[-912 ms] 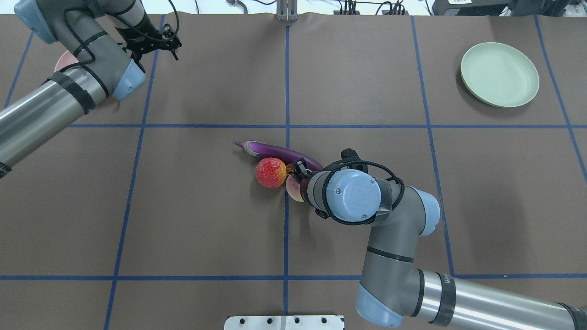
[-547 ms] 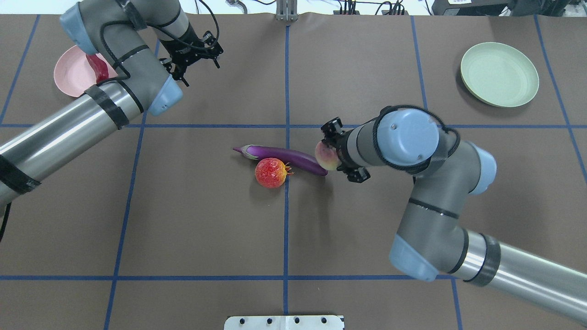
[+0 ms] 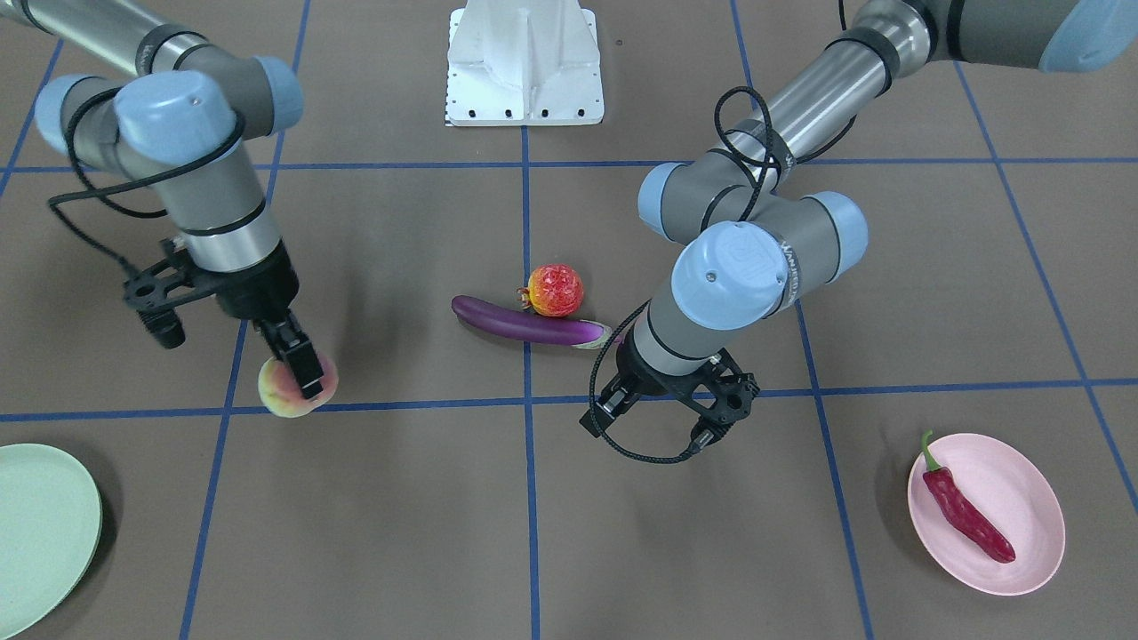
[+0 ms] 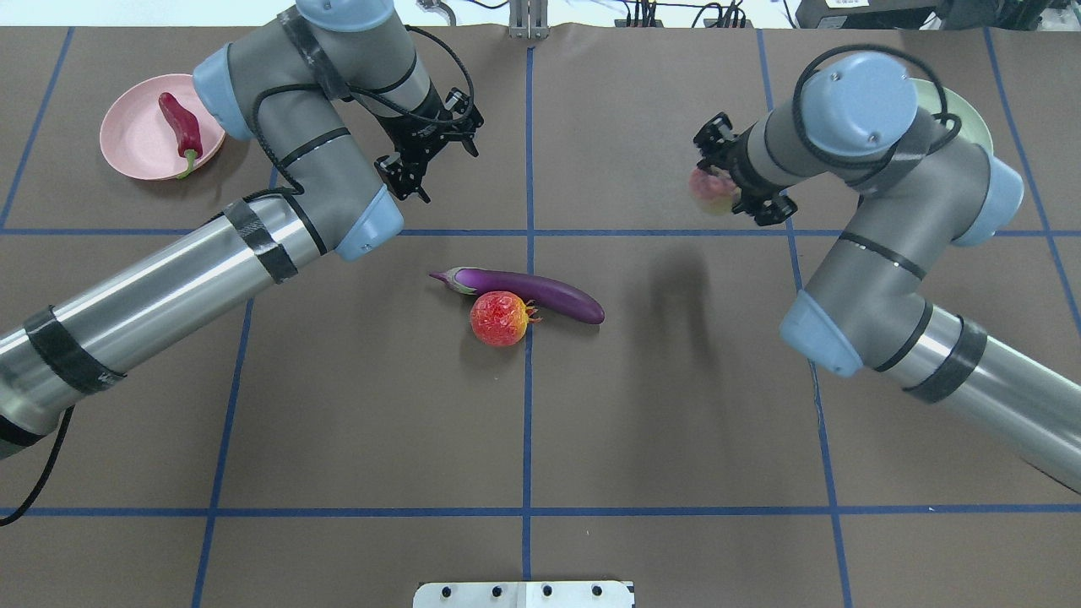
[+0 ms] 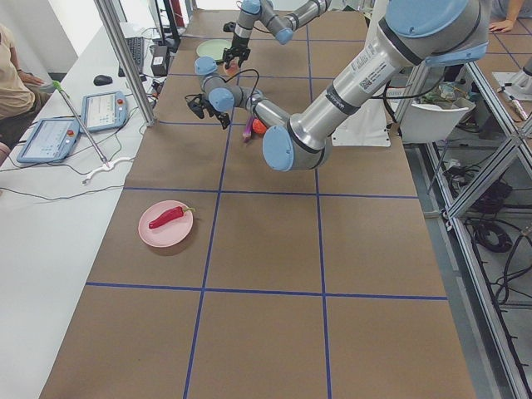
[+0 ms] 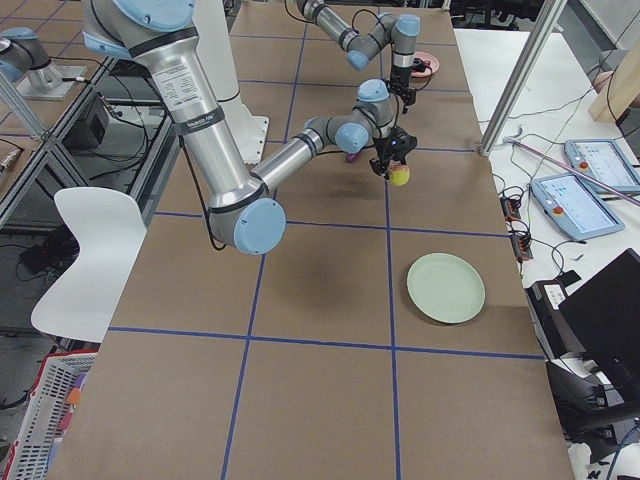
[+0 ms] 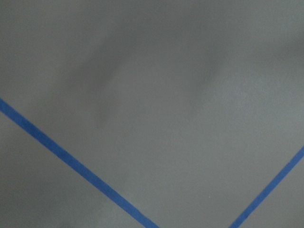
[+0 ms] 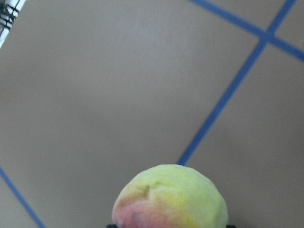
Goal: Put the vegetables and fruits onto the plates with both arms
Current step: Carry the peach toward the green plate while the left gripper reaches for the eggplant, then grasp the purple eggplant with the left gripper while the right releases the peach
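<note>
My right gripper [image 4: 725,187] is shut on the yellow-pink peach [image 4: 708,189] and holds it above the table, left of the mint green plate [image 4: 971,127], which the arm mostly hides. The peach also shows in the front view [image 3: 289,387] and the right wrist view [image 8: 173,199]. My left gripper [image 4: 426,152] is empty and open, over bare table between the pink plate [image 4: 135,139] and the centre. The red chili [image 4: 180,122] lies on the pink plate. The purple eggplant [image 4: 524,290] and the bumpy red-orange fruit [image 4: 498,318] lie touching at the table's centre.
The white base block [image 3: 524,62] stands at the robot's edge of the table. Blue tape lines cross the brown mat. In the front view the green plate [image 3: 40,533] lies at the lower left and the pink plate [image 3: 1022,533] at the lower right.
My right gripper lifted the peach from beside the eggplant and carried it far right toward the green plate. My left arm swung away from the pink plate toward the centre, uncovering the chili.
</note>
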Controlling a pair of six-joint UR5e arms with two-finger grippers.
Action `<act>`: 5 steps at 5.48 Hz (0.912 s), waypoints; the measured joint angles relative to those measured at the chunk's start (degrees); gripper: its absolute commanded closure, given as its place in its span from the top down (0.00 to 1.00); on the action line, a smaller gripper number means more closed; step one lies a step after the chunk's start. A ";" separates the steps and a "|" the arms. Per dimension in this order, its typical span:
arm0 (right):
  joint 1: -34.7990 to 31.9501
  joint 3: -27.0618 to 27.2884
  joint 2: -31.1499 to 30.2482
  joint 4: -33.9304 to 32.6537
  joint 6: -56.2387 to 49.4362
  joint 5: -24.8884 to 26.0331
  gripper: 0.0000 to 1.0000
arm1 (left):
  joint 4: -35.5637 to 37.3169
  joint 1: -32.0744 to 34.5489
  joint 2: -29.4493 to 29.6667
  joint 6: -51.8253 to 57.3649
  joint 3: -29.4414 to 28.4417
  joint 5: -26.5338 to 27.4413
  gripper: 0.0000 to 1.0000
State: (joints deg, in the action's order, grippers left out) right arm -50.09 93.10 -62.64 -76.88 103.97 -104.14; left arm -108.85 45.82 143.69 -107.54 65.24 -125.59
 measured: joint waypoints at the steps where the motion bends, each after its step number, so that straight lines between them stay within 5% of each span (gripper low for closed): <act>1: -5.76 -7.05 0.25 1.42 -8.62 -0.48 0.00 | 0.13 -1.06 0.95 -2.68 -0.02 0.15 1.00; 4: -14.68 -22.77 0.27 7.57 -19.67 -1.29 0.00 | 8.92 -6.70 7.20 -11.50 -0.06 6.37 1.00; 5: -15.22 -24.88 0.22 7.76 -20.16 -1.86 0.99 | 12.17 -9.01 8.20 -15.33 -0.01 8.91 1.00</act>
State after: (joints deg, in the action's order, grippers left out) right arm -65.31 68.22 -62.42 -69.13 83.81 -105.99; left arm -96.68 36.81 151.89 -122.87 65.23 -116.68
